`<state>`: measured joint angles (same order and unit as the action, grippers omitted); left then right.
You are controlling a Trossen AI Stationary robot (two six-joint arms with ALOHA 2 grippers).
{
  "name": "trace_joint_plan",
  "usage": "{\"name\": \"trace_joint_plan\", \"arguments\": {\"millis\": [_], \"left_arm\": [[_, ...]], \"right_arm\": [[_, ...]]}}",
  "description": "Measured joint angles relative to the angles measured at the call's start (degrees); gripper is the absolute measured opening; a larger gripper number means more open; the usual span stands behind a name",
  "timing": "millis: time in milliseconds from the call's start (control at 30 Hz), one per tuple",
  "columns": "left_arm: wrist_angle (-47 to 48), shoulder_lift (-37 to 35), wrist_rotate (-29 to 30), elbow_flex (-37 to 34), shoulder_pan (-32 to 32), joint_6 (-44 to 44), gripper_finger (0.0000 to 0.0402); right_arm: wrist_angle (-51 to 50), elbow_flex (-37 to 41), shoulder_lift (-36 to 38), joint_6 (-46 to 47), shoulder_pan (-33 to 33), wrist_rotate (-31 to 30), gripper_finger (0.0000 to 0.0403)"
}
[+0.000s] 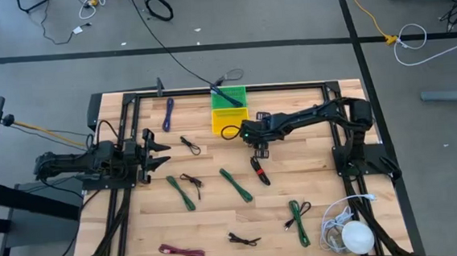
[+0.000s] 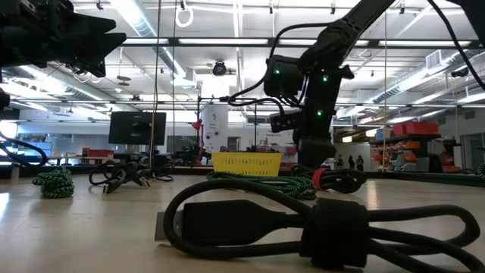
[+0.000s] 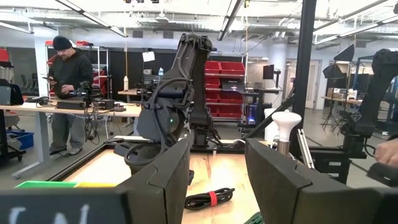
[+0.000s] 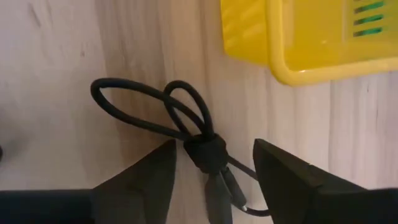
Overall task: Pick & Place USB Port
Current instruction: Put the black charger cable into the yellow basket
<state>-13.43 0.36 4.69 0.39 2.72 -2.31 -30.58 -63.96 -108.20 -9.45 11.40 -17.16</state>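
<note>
- Right end effector (image 4: 211, 168) hanging over a bundled black USB cable (image 4: 186, 134), fingers apart, nothing gripped yet.
- Cable lying on the bench (image 4: 50, 74) just beside the yellow basket (image 4: 298, 43), tie wrap sitting between the fingers.
- Best bet: drop straight down and pinch at the wrapped middle, not the floppy loops.
- Worth keeping clear of the basket rim on the lift.
- Left end effector (image 1: 159, 153) parked at the bench's left side, fingers apart too.

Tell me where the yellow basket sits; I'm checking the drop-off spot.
In the high view the yellow basket sits at the table's far middle edge, touching a green basket behind it, with the right gripper just to its near right.
</note>
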Motion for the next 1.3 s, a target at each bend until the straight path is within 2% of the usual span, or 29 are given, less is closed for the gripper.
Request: {"name": "trace_joint_plan", "arguments": {"millis": [100,200,267,400,433,633,733,900,1033,1167,1300], "left_arm": [[0.0,0.0,0.0,-0.01,-0.01,0.0,0.0161],[0.0,0.0,0.0,0.0,-0.02,0.02,0.0161],[0.0,0.0,0.0,0.0,0.01,0.02,0.0161],[0.02,0.0,0.0,0.02,-0.01,0.02,0.0161],[0.0,0.0,0.0,0.0,0.01,0.02,0.0161],[0.0,0.0,0.02,0.01,-0.02,0.02,0.0161],[0.01,0.0,0.18,0.02,-0.01,0.02,0.0161],[-0.01,0.04,0.4,0.02,0.0,-1.7,0.0161],[-1.32,1.17,4.94,0.01,0.01,-3.02,0.0158],[-10.24,5.27,5.82,0.64,-0.04,-1.63,0.0149],[-9.01,14.33,8.0,6.03,-0.04,-0.24,0.0141]], "right_arm": [[0.6,0.59,0.11,-0.07,0.38,0.12,0.0212],[1.28,1.24,0.22,0.16,0.66,0.64,0.0184],[1.0,1.45,0.22,0.44,0.7,1.18,0.0149],[0.62,1.59,0.15,0.28,0.68,2.83,0.0038],[0.64,1.61,0.13,-0.07,0.72,2.83,0.0024],[-0.91,1.64,0.48,0.89,0.84,2.26,0.001],[-3.32,1.89,2.08,2.11,0.55,4.03,0.001],[-6.23,1.98,8.32,4.37,-1.24,5.15,0.001],[-5.85,1.98,13.89,6.21,-2.15,4.89,0.001],[-2.75,1.87,18.51,7.38,-2.42,4.8,0.001],[3.33,1.86,21.39,7.39,-2.35,6.16,0.001]]}}
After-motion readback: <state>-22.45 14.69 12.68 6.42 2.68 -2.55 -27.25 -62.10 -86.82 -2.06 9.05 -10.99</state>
